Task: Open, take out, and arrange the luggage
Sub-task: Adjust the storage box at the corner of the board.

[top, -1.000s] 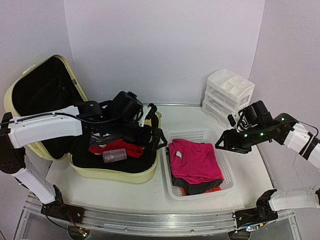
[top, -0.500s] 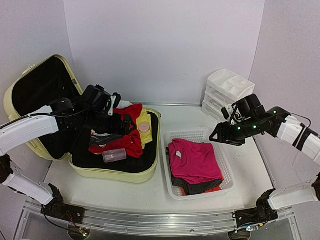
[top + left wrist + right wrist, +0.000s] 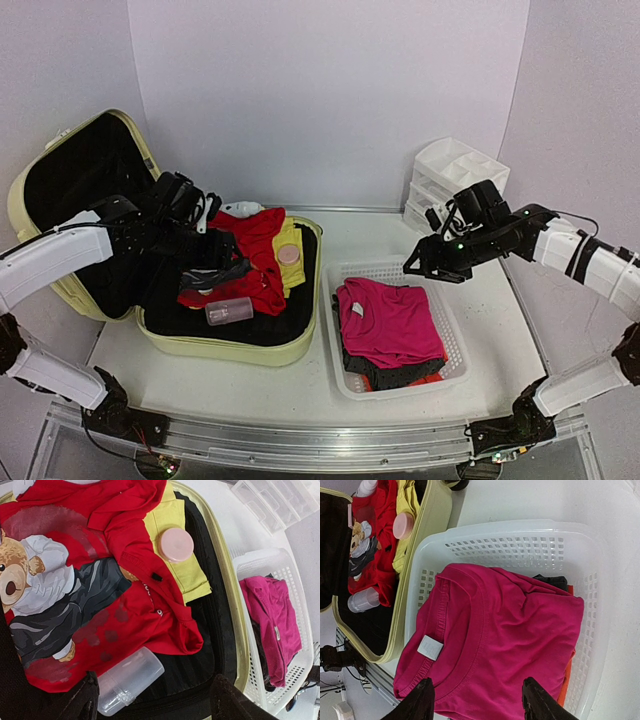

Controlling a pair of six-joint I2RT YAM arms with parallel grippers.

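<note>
The luggage [image 3: 62,180], a pale yellow-green suitcase, lies open at the left with its lid leaning back; its rim also shows in the left wrist view [image 3: 226,580]. Inside lie a red teddy-bear shirt [image 3: 75,580], a yellow cloth [image 3: 175,555], a pink round jar [image 3: 176,544] and a clear plastic bottle [image 3: 129,680]. My left gripper [image 3: 212,248] hovers above these, open and empty [image 3: 157,705]. My right gripper [image 3: 420,268] is open and empty [image 3: 480,705] above a magenta shirt [image 3: 510,645] in the white mesh basket [image 3: 520,535].
The white mesh basket [image 3: 392,268] stands right of the suitcase, with dark and orange clothes under the magenta shirt. A white plastic drawer organizer [image 3: 458,185] stands at the back right. White walls close the back and sides.
My left arm has pulled back leftward from over the suitcase's right side, uncovering the clothes. My right arm has moved left, over the basket's far edge.
</note>
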